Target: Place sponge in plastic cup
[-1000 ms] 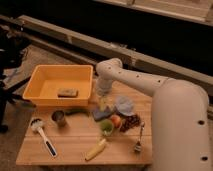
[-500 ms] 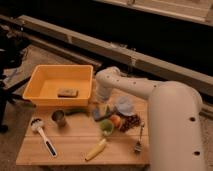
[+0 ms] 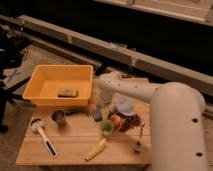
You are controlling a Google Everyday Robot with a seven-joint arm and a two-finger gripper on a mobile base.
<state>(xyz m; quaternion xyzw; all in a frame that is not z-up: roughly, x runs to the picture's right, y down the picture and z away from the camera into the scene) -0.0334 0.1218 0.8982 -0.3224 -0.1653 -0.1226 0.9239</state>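
Observation:
The blue-grey sponge (image 3: 96, 115) lies flat on the wooden table (image 3: 70, 147), just in front of the yellow bin's right corner. The light-green plastic cup (image 3: 106, 127) stands upright a little to the sponge's front right, apart from it. My white arm comes in from the right and bends down at the bin's right side. My gripper (image 3: 102, 104) hangs low just behind and above the sponge, partly merged with the arm's end.
A yellow bin (image 3: 37, 80) at back left holds a brown block (image 3: 67, 92). A metal cup (image 3: 59, 117), a brush (image 3: 42, 134), a banana (image 3: 95, 149), a pale-blue lump (image 3: 124, 106), fruit (image 3: 117, 121), grapes (image 3: 132, 121) and a fork (image 3: 139, 141) lie around.
My arm has moved down, lowering the gripper to just over the sponge. The objects on the table have not moved.

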